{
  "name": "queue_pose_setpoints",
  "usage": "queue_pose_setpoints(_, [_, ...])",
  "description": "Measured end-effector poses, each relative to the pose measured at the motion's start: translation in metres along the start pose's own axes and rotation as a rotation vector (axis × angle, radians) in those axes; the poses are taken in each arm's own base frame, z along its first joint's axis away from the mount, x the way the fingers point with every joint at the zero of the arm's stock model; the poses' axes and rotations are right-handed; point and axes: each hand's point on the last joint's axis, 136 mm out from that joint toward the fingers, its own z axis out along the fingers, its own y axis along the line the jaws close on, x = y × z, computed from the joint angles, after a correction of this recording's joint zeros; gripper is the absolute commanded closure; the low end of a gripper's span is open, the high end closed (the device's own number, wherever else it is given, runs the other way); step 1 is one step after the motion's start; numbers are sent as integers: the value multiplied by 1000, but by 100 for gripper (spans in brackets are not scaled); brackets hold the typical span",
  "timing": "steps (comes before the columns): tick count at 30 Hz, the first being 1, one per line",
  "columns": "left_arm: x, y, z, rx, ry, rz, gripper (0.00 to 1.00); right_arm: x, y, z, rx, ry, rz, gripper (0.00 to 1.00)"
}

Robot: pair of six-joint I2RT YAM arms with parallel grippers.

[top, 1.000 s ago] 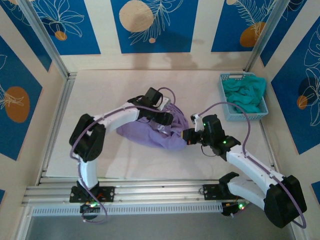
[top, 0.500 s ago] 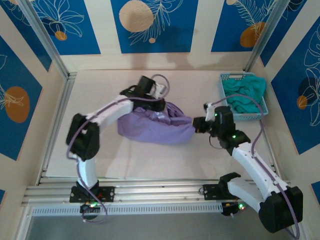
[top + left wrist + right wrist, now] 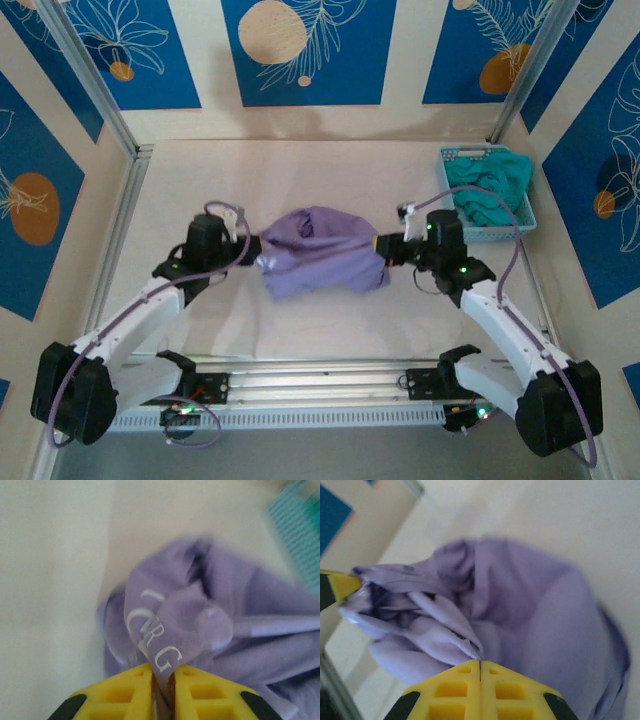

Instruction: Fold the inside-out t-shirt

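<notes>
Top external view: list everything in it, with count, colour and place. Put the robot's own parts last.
lavender-purple cloth t-shirt: one, purple with white lettering, bunched at the table's middle, between the two tools
teal-green cloth garment: one, teal, heaped in the basket
light-blue plastic basket: one, pale blue, far right of the table
flat cream table: one, cream, under everything
printed wall panels: several, blue and cream with orange discs, around the table
left arm: one, white and black, near left
right arm: one, white and black, near right
left tool: one, yellow fingers, shut on the t-shirt's left end
right tool: one, yellow fingers, shut on the t-shirt's right end
</notes>
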Motion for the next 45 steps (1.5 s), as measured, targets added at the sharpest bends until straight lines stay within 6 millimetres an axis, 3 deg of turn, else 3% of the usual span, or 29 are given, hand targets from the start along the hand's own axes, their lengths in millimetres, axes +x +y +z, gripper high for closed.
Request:
queue_pose_setpoints(2, [38, 17, 2, -68, 97, 6, 56, 33, -1, 9, -4, 90, 16, 100])
queue_pose_setpoints(4, [53, 22, -3, -113, 137, 37, 46, 54, 2, 12, -12, 149, 20, 100])
queue_pose_setpoints(6, [51, 19, -10, -136, 121, 82, 35, 70, 5, 14, -14, 195, 26, 100])
queue_pose_setpoints(9, [41, 4, -12, -137, 99, 166, 29, 79, 3, 15, 7, 223, 33, 100])
queue_pose_setpoints(14, [33, -33, 16, -99, 164, 319, 27, 86, -14, 14, 105, 246, 53, 100])
queue_pose_setpoints(18, [35, -50, 53, -111, 246, 441, 33, 85, -21, 15, 153, 257, 56, 100])
queue_pose_setpoints(22, [40, -43, 82, -164, 311, 514, 51, 83, -22, 16, 164, 252, 51, 100])
queue_pose_setpoints(26, [39, -35, 94, -212, 332, 553, 68, 81, -23, 17, 171, 252, 51, 100])
queue_pose_setpoints(31, [20, -39, 95, -231, 283, 560, 81, 83, -27, 17, 184, 259, 60, 100])
queue_pose_setpoints(35, [2, -38, 85, -233, 240, 539, 93, 80, -31, 14, 196, 248, 68, 100])
queue_pose_setpoints(37, [-13, -36, 75, -224, 202, 504, 100, 76, -32, 12, 206, 233, 65, 100])
queue_pose_setpoints(39, [-37, -33, 58, -200, 143, 440, 100, 67, -30, 6, 214, 200, 55, 100])
queue_pose_setpoints(42, [-76, -33, 26, -140, 28, 320, 100, 42, -24, -5, 223, 117, 32, 100])
queue_pose_setpoints(45, [-113, -45, -16, -55, -100, 229, 100, 4, -15, -25, 237, -3, -5, 100])
